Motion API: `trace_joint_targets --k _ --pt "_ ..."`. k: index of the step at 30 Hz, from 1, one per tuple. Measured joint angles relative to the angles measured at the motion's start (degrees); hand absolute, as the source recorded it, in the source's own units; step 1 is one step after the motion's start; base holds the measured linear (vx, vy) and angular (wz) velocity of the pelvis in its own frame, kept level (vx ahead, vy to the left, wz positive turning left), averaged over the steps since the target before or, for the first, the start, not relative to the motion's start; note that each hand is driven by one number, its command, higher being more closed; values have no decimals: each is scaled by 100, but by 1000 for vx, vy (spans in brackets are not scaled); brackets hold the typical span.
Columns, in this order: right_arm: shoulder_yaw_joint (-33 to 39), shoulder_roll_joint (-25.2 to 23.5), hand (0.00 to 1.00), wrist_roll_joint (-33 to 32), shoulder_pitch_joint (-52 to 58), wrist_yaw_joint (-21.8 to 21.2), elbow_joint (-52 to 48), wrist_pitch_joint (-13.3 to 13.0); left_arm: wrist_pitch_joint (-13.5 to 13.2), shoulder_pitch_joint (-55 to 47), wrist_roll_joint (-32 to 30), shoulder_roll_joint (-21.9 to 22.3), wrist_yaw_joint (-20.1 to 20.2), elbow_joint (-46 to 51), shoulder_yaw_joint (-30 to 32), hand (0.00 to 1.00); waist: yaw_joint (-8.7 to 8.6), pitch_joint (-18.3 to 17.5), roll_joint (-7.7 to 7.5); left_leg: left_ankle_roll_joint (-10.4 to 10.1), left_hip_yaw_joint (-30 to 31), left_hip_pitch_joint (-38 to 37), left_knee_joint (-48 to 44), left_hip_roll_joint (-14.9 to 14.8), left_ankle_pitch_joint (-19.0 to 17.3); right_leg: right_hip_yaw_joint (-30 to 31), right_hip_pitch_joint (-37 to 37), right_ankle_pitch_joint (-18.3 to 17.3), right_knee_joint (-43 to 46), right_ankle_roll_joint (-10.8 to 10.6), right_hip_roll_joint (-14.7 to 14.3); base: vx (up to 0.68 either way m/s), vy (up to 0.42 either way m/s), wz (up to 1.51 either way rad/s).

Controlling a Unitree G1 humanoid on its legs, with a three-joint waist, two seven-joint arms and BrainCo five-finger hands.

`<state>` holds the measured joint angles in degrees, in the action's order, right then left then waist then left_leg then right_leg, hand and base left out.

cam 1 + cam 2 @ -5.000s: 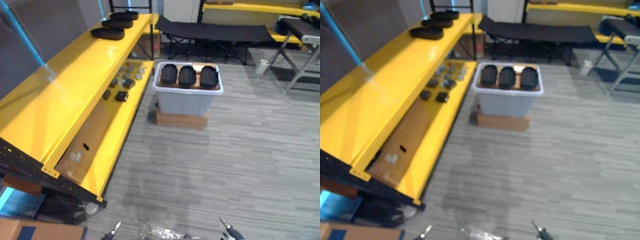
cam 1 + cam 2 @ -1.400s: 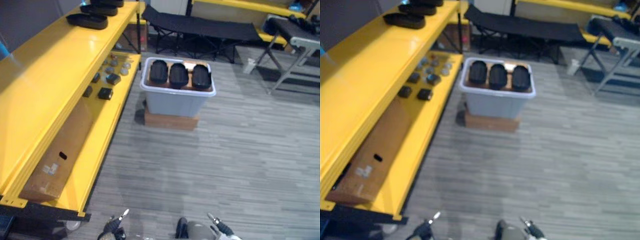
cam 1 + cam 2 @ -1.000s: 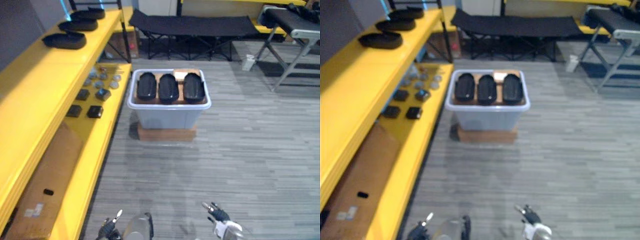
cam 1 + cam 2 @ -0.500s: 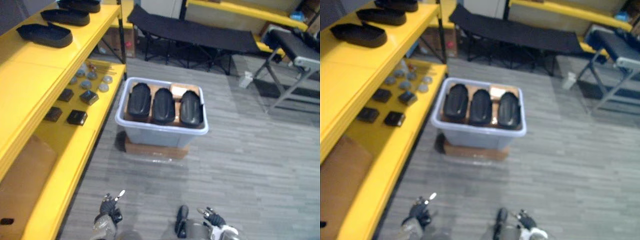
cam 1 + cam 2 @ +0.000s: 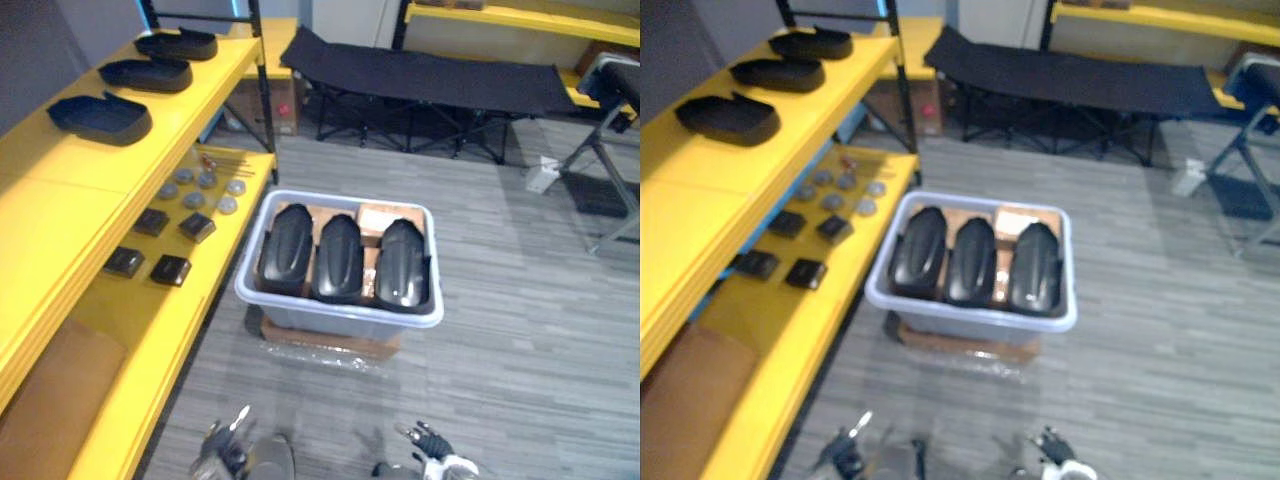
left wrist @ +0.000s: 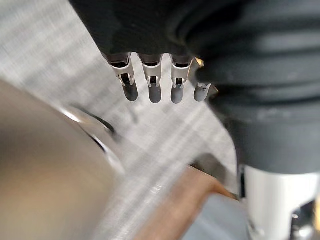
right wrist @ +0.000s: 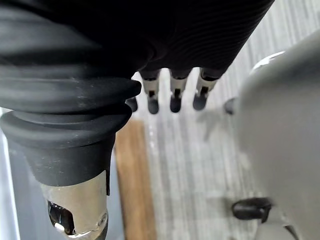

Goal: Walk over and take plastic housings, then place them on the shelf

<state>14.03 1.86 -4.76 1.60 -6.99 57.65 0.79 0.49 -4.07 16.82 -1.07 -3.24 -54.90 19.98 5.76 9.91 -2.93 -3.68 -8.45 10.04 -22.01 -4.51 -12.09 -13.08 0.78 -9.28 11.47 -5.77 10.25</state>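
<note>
The grey tub (image 5: 338, 318) sits straight ahead of me on the floor, on a low brown base (image 5: 330, 344), and it is still well apart from both hands. I count three plastic housings in it, side by side across the tub: left (image 5: 286, 248), middle (image 5: 337, 257) and right (image 5: 403, 263). Each has its long axis running away from me, front wall to back wall, and leans up on end. My left hand (image 5: 222, 452) and right hand (image 5: 432, 462) hang low at the near edge of the head views. The tub lies roughly midway between them, so neither arm has a real advantage. The left housing is the natural one for the left hand, the right housing for the right. In the wrist views the left hand's fingers (image 6: 154, 92) and the right hand's fingers (image 7: 174, 102) hang straight and slack, with nothing in either hand. The yellow shelf (image 5: 60, 205) runs along my left, and its top level already carries three more housings in a row going away from me: near (image 5: 100, 117), middle (image 5: 147, 73) and far (image 5: 178, 43). I judge the near stretch of that level is where the next ones go. On the lower level I count four small dark blocks (image 5: 170, 269) and what looks like six round discs (image 5: 207, 181), though I am less sure of that count.
</note>
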Motion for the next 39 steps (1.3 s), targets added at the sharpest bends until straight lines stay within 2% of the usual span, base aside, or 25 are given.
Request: trace_joint_targets --k 4,6,7,8,9,10,11,12,14,15,17,18,19,20,21,22,23,24,27,28,31,33,36,38,39 --pt "60 103 0 9 -112 45 -54 -3 -206 65 -203 -52 110 -35 -233 0 35 -11 45 197 2 -302 -53 106 -362 44 248 -39 253 -65 78 237 71 16" --pt "49 140 0 7 -163 31 -2 -21 -293 79 -158 -34 117 -35 -518 0 29 -20 75 279 46 -441 5 151 -595 103 -189 -185 1405 -313 259 116 102 8" --pt "47 113 0 10 -200 -26 50 -53 -335 152 -162 -86 103 -19 -656 0 9 11 24 328 127 -621 70 219 -661 236 -625 -29 2515 -603 481 38 107 48" --pt "39 48 0 151 -115 -149 149 -106 -364 206 -161 -130 20 1 -839 0 -96 54 66 369 330 -751 76 225 -718 263 -898 -60 3236 -616 557 23 93 74" --pt "-58 18 0 362 -68 -264 189 -229 -385 259 -160 -221 -66 65 -1009 0 -131 60 63 366 499 -859 125 185 -733 221 -961 -371 3257 -399 454 -23 41 84" --pt "-150 24 0 440 -77 -364 182 -313 -388 295 -158 -270 -103 102 -1050 0 -162 59 68 357 594 -918 166 136 -728 198 -1008 -469 3136 -313 357 -103 -40 78" --pt "-448 57 0 677 -106 -588 170 -531 -396 369 -149 -375 -165 157 -1177 0 -185 73 109 335 815 -946 173 -2 -722 182 -1141 -611 2649 -179 15 -241 -93 75" --pt "-887 61 0 909 -124 -757 90 -808 -412 472 -139 -479 -217 180 -1235 0 -180 79 106 256 970 -913 109 -87 -715 198 -1182 -413 1544 -4 -368 -250 -101 69" --pt "-1660 140 0 1248 -124 -1132 -124 -1191 -381 620 -108 -587 -280 121 -1232 0 -190 132 -88 122 1224 -879 -127 87 -753 149 -1082 564 596 219 -416 -68 -126 52" --pt "-2251 318 0 1394 -229 -1432 -321 -1315 -343 668 -105 -499 -299 73 -1272 0 -163 123 99 65 1386 -748 -288 -3 -717 110 -951 661 372 262 -522 110 -113 33" --pt "-3448 641 0 1463 -469 -2174 -768 -1660 -235 735 -157 -450 -334 7 -1428 0 -124 133 212 32 1452 -690 -293 -41 -681 54 -807 755 -85 258 -624 188 -50 0" --pt "-3903 735 0 1450 -593 -2378 -969 -1699 -175 775 -158 -462 -336 -56 -1442 0 -119 144 211 -14 1472 -656 -377 -31 -635 49 -759 797 -194 272 -637 201 -4 -2" --pt "-4549 811 0 1387 -814 -2650 -1341 -1719 -106 855 -164 -499 -336 -138 -1438 0 -84 221 78 -36 1555 -362 -876 102 -488 56 -670 833 -310 304 -545 145 2 2" --pt "-5156 775 0 1092 -1012 -2968 -1777 -1704 -65 931 -196 -575 -330 -204 -1442 0 35 354 -152 173 1615 -229 -795 247 -694 68 -516 855 -425 306 -401 122 -26 19" --pt "-5762 780 0 622 -1172 -3286 -2475 -1595 -39 931 -223 -600 -327 -222 -1449 0 58 379 -185 49 1714 -243 275 269 -119 -12 -375 911 -587 264 -453 99 -18 13" --pt "-5986 757 0 390 -1234 -3422 -2772 -1538 -39 912 -234 -607 -320 -230 -1456 0 114 413 -183 -99 1780 -252 399 231 -49 -27 -307 902 -646 241 -514 131 20 -1" --pt "-6395 625 0 -95 -1495 -3650 -3314 -1296 -38 853 -391 -721 -318 -306 -1449 0 281 434 -292 -82 1726 -305 465 261 -8 17 -262 926 -783 229 -513 161 99 -8" --pt "-6750 553 0 -586 -1732 -3880 -3915 -1101 -34 813 -434 -749 -283 -400 -1446 0 300 398 -395 -82 1754 -304 464 307 -8 -5 -203 943 -859 225 -469 149 91 6" --pt "-7065 356 0 -1319 -2316 -4098 -4571 -766 -61 632 -439 -755 -254 -472 -1419 0 341 396 -390 -82 1844 -508 458 429 -8 -116 136 955 -1006 216 -366 132 67 27" --pt "-6990 279 0 -1837 -2695 -3949 -4834 -691 -76 543 -465 -778 -217 -477 -1418 0 397 384 -352 -82 1869 -618 448 464 -8 -116 259 955 -1024 215 -336 75 18 5" --pt "-6388 221 0 -2401 -3203 -3400 -5244 -716 -86 478 -613 -812 -123 -479 -1407 0 432 359 -332 -82 1886 -615 439 480 -8 -120 288 956 -1060 214 -330 23 5 1" --pt "-5377 123 0 -2655 -3583 -2501 -5362 -775 -94 428 -610 -802 -32 -478 -1387 0 427 324 -304 -83 1883 -632 438 486 -7 -120 336 958 -1135 211 -336 0 0 0" --pt "-4308 163 0 -2638 -3732 -1494 -5408 -1054 -161 361 -597 -742 -9 -475 -1388 0 391 224 -203 -83 1856 -668 446 485 -7 -103 335 959 -1134 210 -336 -20 2 -7" --pt "-3578 359 0 -2363 -3692 -689 -5543 -1308 -201 184 -586 -712 5 -469 -1389 0 250 51 -98 -83 1720 -713 522 472 -7 -52 296 971 -1131 190 -328 -26 25 -22" --pt "-3414 467 0 -2358 -3629 -541 -5610 -1351 -222 148 -579 -700 4 -469 -1389 0 235 -8 -84 -82 1701 -718 560 462 -7 -15 248 977 -1131 181 -329 -25 13 -35"
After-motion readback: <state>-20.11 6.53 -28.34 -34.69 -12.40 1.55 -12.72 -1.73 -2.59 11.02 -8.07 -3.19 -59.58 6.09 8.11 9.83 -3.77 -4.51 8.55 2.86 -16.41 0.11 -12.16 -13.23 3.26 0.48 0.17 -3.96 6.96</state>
